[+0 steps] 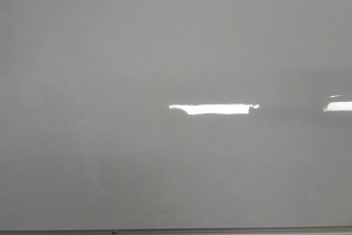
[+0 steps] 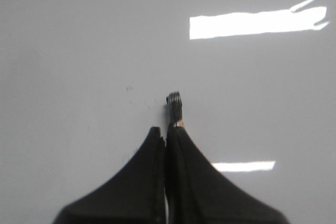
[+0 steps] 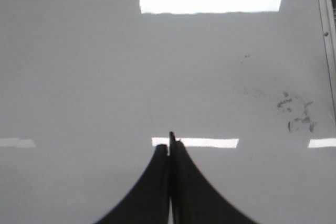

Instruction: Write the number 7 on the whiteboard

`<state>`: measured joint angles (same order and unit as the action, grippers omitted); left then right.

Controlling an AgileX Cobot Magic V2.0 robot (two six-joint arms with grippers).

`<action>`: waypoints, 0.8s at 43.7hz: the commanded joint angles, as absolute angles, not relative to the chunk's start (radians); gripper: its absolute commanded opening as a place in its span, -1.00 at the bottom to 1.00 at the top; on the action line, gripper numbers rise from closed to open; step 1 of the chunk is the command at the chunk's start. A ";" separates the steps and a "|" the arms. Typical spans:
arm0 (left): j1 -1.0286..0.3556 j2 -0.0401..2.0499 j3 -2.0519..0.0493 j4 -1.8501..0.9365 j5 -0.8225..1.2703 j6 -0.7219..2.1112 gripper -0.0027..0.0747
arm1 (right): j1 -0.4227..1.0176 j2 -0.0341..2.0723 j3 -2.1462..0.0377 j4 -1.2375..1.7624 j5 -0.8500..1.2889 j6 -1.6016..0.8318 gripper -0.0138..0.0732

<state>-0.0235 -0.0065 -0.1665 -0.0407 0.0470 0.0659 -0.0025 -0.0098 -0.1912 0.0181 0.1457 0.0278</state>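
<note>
Across the front view, only whiteboard (image 1: 110,81), glossy and bare, with a grey edge strip (image 1: 220,230) along the bottom; no number 7 anywhere, no arms either. At the left gripper (image 2: 167,132), jaws pinched on a dark marker tip (image 2: 175,106) poking out just ahead, apparently just off the board. At the right gripper (image 3: 169,149), jaws pressed together, nothing visibly held; old smudges (image 3: 296,114) near the board's side edge (image 3: 326,40). Likely not yet started. Risks from here: tip skidding or skipping on the slick surface if pressed unevenly; marker twisting in so narrow a grip, bending the stem of the digit; too light a touch, leaving gaps.
</note>
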 commanded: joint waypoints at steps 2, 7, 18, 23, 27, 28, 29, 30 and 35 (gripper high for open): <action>-0.031 0.042 -0.332 -0.088 0.093 0.057 -0.99 | -0.007 0.034 -0.322 0.022 0.175 0.020 -0.84; -0.031 0.113 -0.455 -0.096 0.225 0.057 -0.99 | -0.007 0.108 -0.419 0.022 0.230 0.020 -0.84; -0.031 0.284 -0.610 -0.096 0.397 0.057 -0.99 | -0.007 0.276 -0.579 0.022 0.358 0.020 -0.84; -0.031 0.334 -0.605 -0.096 0.397 0.057 -0.99 | -0.007 0.341 -0.588 0.022 0.362 0.020 -0.84; -0.031 0.360 -0.599 -0.096 0.399 0.057 -0.99 | -0.007 0.381 -0.588 0.022 0.362 0.020 -0.84; -0.031 0.366 -0.597 -0.096 0.399 0.057 -0.99 | -0.007 0.393 -0.588 0.022 0.362 0.020 -0.84; -0.031 0.371 -0.597 -0.099 0.402 0.057 -0.99 | -0.007 0.401 -0.588 0.022 0.362 0.020 -0.84; -0.031 0.375 -0.595 -0.103 0.407 0.057 -0.99 | -0.007 0.408 -0.588 0.022 0.362 0.020 -0.84; -0.031 0.389 -0.594 -0.106 0.419 0.057 -0.98 | -0.007 0.449 -0.585 0.022 0.354 0.020 -0.84</action>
